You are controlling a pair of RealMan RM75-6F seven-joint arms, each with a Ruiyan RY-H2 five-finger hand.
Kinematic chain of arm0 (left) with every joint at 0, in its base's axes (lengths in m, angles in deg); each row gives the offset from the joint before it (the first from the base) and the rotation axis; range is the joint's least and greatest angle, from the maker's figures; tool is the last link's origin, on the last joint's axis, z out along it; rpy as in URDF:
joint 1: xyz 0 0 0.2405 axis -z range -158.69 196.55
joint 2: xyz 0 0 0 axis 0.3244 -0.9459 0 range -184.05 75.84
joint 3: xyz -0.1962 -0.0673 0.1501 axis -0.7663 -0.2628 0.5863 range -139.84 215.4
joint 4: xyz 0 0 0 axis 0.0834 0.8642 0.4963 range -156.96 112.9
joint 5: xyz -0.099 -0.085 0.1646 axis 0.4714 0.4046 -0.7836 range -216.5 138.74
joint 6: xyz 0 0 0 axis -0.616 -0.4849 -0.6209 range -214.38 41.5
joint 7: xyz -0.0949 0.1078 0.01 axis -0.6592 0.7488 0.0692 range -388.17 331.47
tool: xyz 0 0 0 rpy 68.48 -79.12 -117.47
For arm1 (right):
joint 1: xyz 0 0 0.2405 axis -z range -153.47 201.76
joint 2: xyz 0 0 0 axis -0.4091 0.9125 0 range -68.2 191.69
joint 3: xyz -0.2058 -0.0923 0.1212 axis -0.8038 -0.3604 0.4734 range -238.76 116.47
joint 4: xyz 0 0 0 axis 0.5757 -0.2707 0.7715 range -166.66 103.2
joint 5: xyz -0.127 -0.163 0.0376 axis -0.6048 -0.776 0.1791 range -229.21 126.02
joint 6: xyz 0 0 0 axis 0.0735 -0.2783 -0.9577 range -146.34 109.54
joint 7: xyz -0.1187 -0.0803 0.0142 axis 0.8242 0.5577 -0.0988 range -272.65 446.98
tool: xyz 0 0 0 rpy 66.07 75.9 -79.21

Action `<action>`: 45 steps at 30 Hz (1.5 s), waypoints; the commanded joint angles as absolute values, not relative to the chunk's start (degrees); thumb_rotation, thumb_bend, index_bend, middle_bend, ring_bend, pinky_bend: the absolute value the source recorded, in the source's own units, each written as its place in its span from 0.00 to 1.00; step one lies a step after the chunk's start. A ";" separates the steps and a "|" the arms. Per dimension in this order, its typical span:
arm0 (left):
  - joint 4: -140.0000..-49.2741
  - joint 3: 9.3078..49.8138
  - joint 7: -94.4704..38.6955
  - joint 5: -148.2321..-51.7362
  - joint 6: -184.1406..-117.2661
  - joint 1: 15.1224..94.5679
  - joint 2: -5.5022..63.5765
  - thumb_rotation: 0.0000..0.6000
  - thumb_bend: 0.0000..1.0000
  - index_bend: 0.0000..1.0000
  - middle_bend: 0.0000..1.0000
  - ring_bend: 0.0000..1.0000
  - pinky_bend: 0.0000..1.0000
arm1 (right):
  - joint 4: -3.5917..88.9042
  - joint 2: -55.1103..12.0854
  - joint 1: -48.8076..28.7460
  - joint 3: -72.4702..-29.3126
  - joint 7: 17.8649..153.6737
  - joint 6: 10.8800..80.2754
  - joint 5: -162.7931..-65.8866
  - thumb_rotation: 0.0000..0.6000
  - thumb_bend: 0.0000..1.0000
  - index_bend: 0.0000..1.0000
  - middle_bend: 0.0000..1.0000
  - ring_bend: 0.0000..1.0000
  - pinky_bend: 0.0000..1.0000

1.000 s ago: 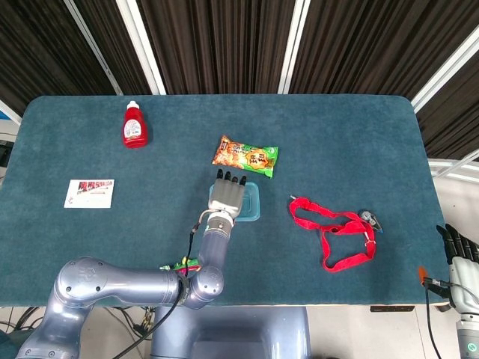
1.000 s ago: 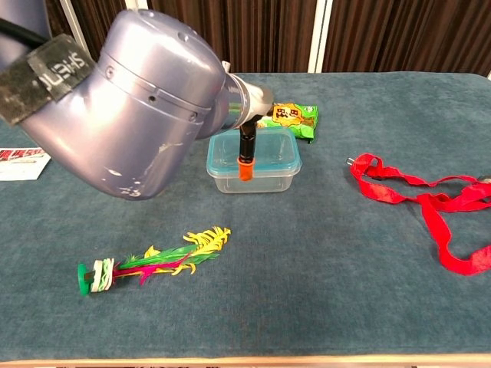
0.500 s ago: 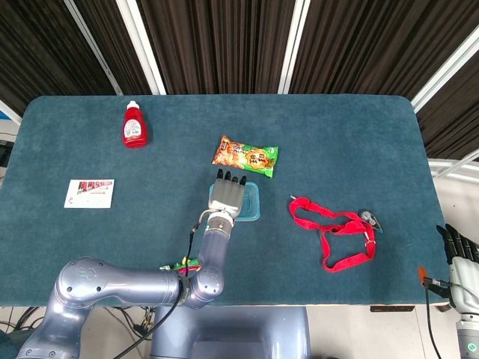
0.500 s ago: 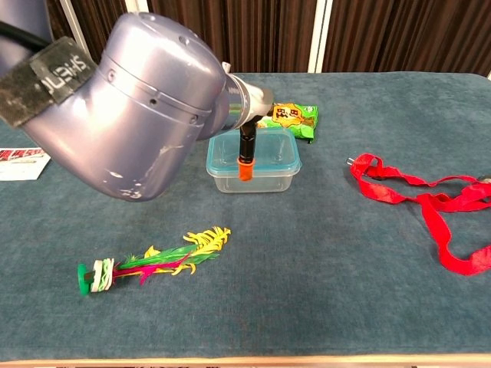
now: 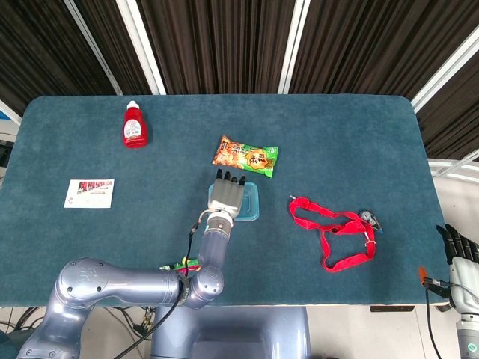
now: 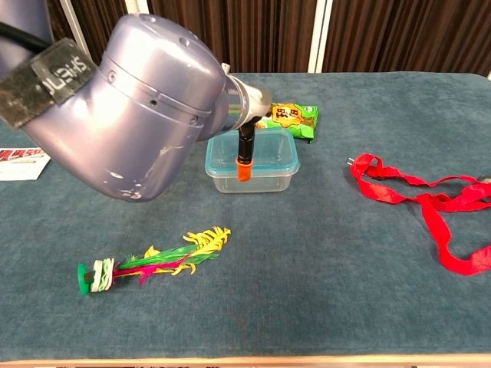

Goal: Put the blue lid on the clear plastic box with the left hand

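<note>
Head view: left hand [image 5: 226, 196] flat atop blue lid [image 5: 253, 203].

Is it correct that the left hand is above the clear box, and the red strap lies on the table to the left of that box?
Not quite. The red strap lies right of the clear box, not left; the head view shows it. The left hand is indeed above the box.

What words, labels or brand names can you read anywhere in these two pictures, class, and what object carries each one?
"SHEN": my best reading of the pale letters on the dark band wrapped round the robot arm, chest view; they lie tilted and partly cut off.
Snack packet: printed, too small to read.
Red bottle: white label, too blurred to read.
White card: red and dark print, unreadable.
</note>
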State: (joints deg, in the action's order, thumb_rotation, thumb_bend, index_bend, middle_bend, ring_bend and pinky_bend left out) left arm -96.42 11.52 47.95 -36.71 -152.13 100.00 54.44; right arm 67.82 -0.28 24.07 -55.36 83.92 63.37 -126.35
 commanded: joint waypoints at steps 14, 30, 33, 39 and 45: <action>-96.25 11.60 48.40 -36.60 -152.12 100.01 54.53 1.00 0.02 0.00 0.11 0.03 0.00 | 67.88 -0.25 24.06 -55.30 83.81 63.34 -126.24 1.00 0.39 0.08 0.04 0.02 0.00; -96.47 11.62 48.97 -36.23 -151.99 99.99 54.40 1.00 0.00 0.00 0.09 0.03 0.00 | 67.93 -0.16 24.03 -55.39 83.89 63.17 -126.22 1.00 0.39 0.08 0.04 0.02 0.00; -96.68 11.58 48.79 -36.34 -151.98 99.91 54.32 1.00 0.00 0.00 0.09 0.03 0.00 | 67.91 -0.17 24.03 -55.37 84.02 63.26 -126.24 1.00 0.39 0.08 0.04 0.02 0.00; -97.21 11.87 48.36 -37.44 -151.98 99.77 54.02 1.00 0.00 0.00 0.09 0.03 0.00 | 67.88 -0.24 24.02 -55.35 83.98 63.30 -126.25 1.00 0.39 0.08 0.04 0.02 0.00; -99.59 13.10 47.48 -39.33 -151.77 98.90 52.99 1.00 0.00 0.00 0.09 0.03 0.00 | 67.77 -0.36 24.01 -55.33 84.00 63.38 -126.31 1.00 0.39 0.08 0.04 0.02 0.00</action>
State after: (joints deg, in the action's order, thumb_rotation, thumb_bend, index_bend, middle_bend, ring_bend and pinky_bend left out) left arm -99.26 12.85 47.64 -39.07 -151.84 99.10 53.23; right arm 67.77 -0.36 24.01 -55.33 84.00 63.37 -126.31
